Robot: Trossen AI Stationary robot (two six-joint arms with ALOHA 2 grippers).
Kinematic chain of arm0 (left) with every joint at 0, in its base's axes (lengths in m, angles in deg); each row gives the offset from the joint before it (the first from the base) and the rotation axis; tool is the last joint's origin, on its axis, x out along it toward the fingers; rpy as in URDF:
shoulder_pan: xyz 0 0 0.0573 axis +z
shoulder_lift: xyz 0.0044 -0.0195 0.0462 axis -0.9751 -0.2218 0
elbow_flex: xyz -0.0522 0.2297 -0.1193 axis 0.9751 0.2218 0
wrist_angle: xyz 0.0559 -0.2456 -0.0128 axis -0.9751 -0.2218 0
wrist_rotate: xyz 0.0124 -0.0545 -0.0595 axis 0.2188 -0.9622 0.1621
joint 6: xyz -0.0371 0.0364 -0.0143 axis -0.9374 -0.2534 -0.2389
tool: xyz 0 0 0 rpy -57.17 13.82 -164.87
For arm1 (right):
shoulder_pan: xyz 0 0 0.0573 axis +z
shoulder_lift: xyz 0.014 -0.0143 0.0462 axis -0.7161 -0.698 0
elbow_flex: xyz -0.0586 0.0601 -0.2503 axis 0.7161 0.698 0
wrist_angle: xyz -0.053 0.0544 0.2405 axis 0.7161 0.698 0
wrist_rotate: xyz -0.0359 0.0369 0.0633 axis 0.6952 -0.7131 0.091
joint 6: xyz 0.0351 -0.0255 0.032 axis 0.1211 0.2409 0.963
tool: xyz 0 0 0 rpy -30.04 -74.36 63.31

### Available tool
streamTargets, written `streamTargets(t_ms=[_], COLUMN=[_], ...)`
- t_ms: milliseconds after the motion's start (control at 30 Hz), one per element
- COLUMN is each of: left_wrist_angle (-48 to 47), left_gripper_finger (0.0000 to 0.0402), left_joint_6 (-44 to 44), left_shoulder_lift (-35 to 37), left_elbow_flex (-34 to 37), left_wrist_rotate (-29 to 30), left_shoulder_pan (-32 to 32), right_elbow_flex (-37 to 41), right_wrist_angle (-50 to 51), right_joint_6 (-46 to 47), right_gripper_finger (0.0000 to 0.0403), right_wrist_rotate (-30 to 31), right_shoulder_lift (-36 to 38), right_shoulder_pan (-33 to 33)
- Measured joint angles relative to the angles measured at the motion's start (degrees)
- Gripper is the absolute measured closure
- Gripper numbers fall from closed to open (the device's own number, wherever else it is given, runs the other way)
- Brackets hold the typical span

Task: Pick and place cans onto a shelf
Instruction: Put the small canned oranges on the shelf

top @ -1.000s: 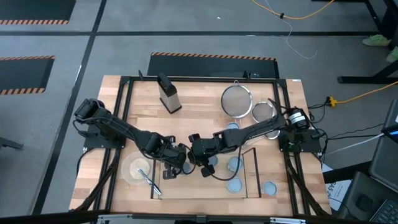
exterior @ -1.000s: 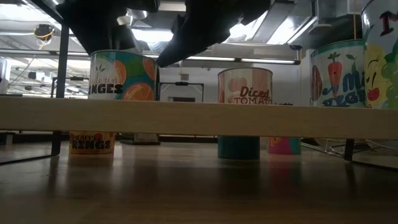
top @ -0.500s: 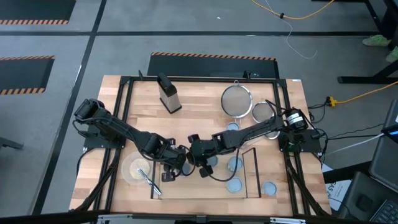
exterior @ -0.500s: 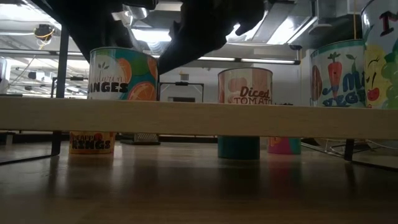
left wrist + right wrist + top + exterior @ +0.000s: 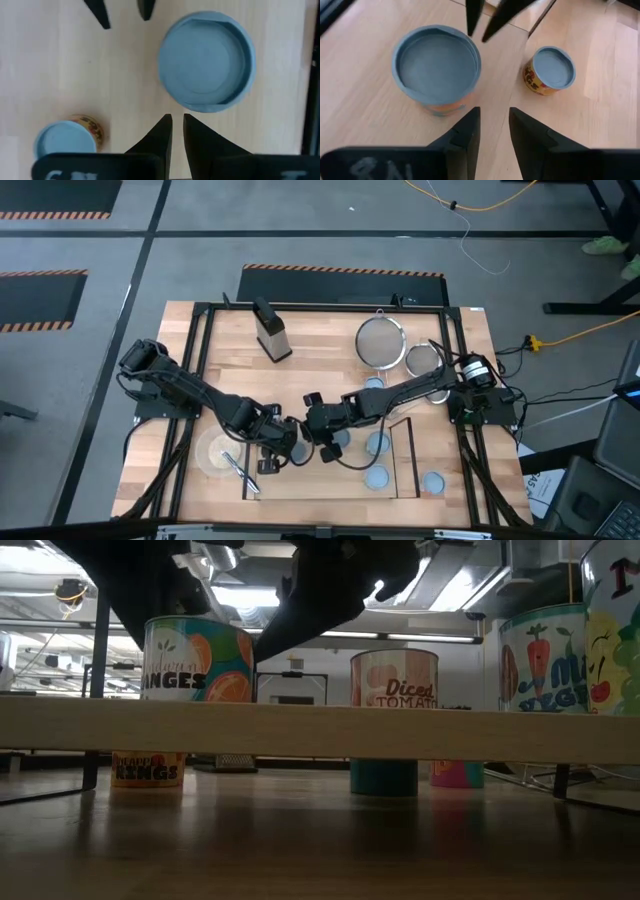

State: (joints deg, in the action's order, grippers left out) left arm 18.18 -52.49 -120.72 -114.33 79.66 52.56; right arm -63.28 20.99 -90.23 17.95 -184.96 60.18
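Observation:
A can with an orange-fruit label and a pale blue top (image 5: 206,60) (image 5: 436,65) stands upright on the light-wood shelf (image 5: 320,730), near its left end (image 5: 195,660). My left gripper (image 5: 177,125) (image 5: 283,442) hovers above the shelf beside this can, its fingertips almost together. My right gripper (image 5: 494,125) (image 5: 312,430) hovers on the can's other side, open and empty. Neither touches it. A smaller yellow-labelled can (image 5: 549,70) (image 5: 67,142) stands on the table below the shelf. More cans (image 5: 380,445) (image 5: 377,478) stand on the shelf's right part.
A "Diced Tomatoes" can (image 5: 393,678) and a vegetable can (image 5: 543,655) stand on the shelf. One can (image 5: 435,482) stands right of the shelf. Two mesh strainers (image 5: 380,340) (image 5: 423,358) lie at the far right, a bowl with a utensil (image 5: 220,452) at the near left, a dark block (image 5: 270,330) far.
My left gripper has moved slightly, still close beside the orange-label can, toward the table's near edge and a little to the left. The can has stayed upright on the shelf, but has turned and shifted a little toward the near edge.

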Motion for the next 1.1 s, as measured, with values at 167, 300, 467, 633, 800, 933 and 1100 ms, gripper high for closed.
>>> streamTargets(t_ms=[167, 300, 467, 633, 800, 933, 1100], left_wrist_angle=[0.0, 0.4, 0.4, 0.6, 1.0, 2.5, 3.3], left_gripper_finger=[0.0363, 0.0363, 0.0363, 0.0363, 0.0363, 0.0363, 0.0363], left_joint_6=[-0.1, -0.2, -0.2, -0.3, -0.2, -0.1, 1.4], left_shoulder_lift=[0.0, 0.0, 0.0, 0.0, 0.0, 0.0, 0.0], left_elbow_flex=[0.0, 0.0, 0.0, 0.0, 0.0, 0.0, 0.0], left_wrist_rotate=[1.5, 1.6, 1.6, 0.0, -1.5, -2.3, -5.3], left_shoulder_pan=[1.0, 1.3, 1.4, 0.9, 0.6, 0.5, 0.5], right_elbow_flex=[0.0, 0.0, 0.0, 0.0, 0.0, 0.0, 0.0], right_wrist_angle=[0.6, 1.0, 0.9, -0.8, -1.6, -1.8, -1.4], right_joint_6=[0.7, 1.3, 1.3, 1.3, 1.3, 1.3, 1.6], right_gripper_finger=[0.0296, 0.0296, 0.0296, 0.0296, 0.0296, 0.0296, 0.0296], right_wrist_rotate=[-6.6, -7.6, -8.3, -8.4, -8.4, -7.4, -7.0], right_shoulder_lift=[0.0, 0.0, 0.0, 0.0, 0.0, 0.0, 0.0], right_shoulder_pan=[0.0, 0.1, 0.0, 0.0, 0.0, 0.1, 0.1])
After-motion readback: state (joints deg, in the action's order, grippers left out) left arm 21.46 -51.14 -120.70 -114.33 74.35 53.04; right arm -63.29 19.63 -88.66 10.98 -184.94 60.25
